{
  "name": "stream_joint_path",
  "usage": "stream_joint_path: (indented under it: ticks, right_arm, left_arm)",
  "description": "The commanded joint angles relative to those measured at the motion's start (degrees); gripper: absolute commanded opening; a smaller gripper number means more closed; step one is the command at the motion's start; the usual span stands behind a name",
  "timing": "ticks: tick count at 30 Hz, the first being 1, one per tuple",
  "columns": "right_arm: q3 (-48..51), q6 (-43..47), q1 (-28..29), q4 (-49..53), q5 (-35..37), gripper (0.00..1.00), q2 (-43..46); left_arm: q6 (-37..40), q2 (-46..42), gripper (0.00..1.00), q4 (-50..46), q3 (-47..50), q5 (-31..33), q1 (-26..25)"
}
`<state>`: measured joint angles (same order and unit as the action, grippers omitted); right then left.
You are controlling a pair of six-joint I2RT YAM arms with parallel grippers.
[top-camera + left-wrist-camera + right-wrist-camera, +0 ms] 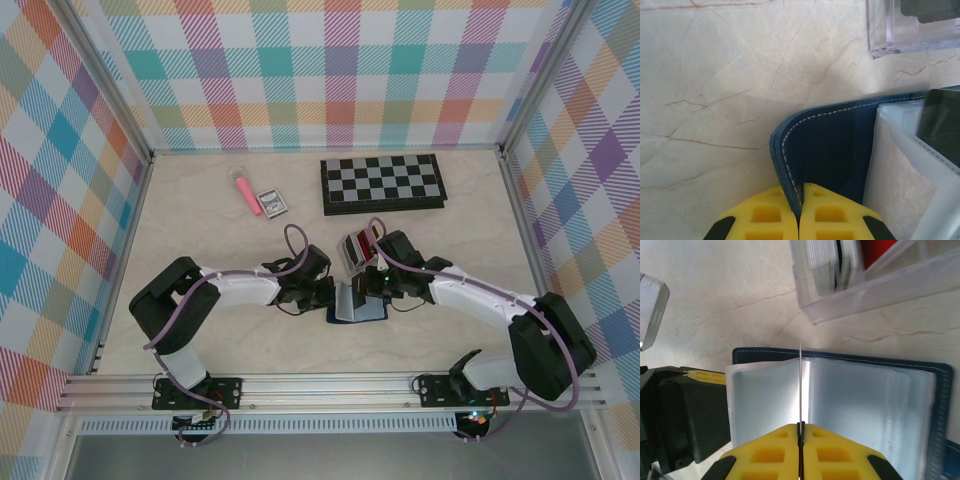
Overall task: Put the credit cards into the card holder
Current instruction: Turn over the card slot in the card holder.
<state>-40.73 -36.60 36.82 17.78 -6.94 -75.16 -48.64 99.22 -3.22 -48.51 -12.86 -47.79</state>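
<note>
The navy card holder [358, 306] lies open on the table between the two arms, its pale grey-blue pockets [865, 395] facing up. My left gripper [801, 192] is shut on the edge of the holder's blue cover [835, 145] and holds that side tilted up. My right gripper [800, 427] is shut on one credit card [800, 385], seen edge-on as a thin line over the middle of the pockets; its colour cannot be told. More credit cards, one red [880, 250], stand in a clear slotted stand [358, 248] just behind the holder.
A folded chessboard [382, 182] lies at the back right. A pink stick [244, 194] and a small printed box [272, 203] lie at the back left. The clear stand [912, 25] is close to both grippers. Checked walls enclose the table.
</note>
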Motion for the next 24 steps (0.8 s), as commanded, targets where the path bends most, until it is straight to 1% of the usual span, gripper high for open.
stream_joint_path:
  ticks: [1, 3, 5, 9, 24]
  right_arm:
    - [-3.0, 3.7, 0.2, 8.8, 9.3, 0.09, 5.0]
    - [-3.6, 5.8, 0.1, 12.1, 12.3, 0.09, 5.2]
    - [-3.8, 7.0, 0.0, 13.5, 13.2, 0.09, 4.4]
    - [-3.0, 7.0, 0.0, 12.8, 11.6, 0.09, 2.8]
    - [-2.6, 7.4, 0.1, 12.3, 12.6, 0.08, 0.1]
  left_arm:
    - [-0.3, 5.9, 0.00, -1.3, 2.9, 2.0, 0.2]
    - [-0.2, 6.0, 0.00, -1.3, 2.7, 1.9, 0.2]
    - [-0.1, 6.2, 0.00, -1.5, 2.3, 1.7, 0.2]
    - [0.1, 6.1, 0.00, -1.9, 2.0, 1.7, 0.2]
    - [0.2, 6.0, 0.00, -2.2, 2.0, 1.7, 0.2]
